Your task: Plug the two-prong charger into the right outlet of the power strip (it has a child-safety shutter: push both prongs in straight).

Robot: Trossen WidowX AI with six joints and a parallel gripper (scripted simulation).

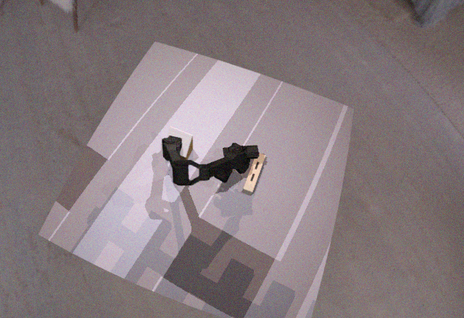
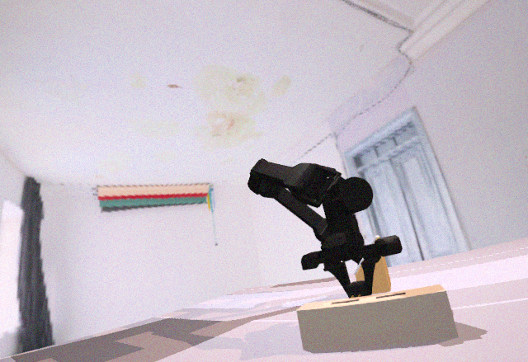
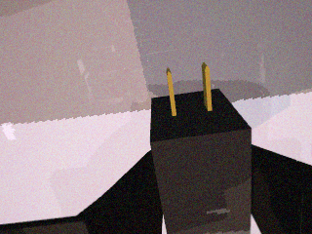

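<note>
Wrist: charger (gripper-clamped), prongs free

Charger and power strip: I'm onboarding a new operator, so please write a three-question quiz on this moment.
1. True or false: the black charger is clamped in the jaws.
2. Multiple choice: what colour are its prongs? A silver, B gold, C black.
3. Short answer: are the prongs inside an outlet of the power strip yet?

Key: 1 true. 2 B. 3 No; in the wrist view both prongs show bare along their full length.
</note>
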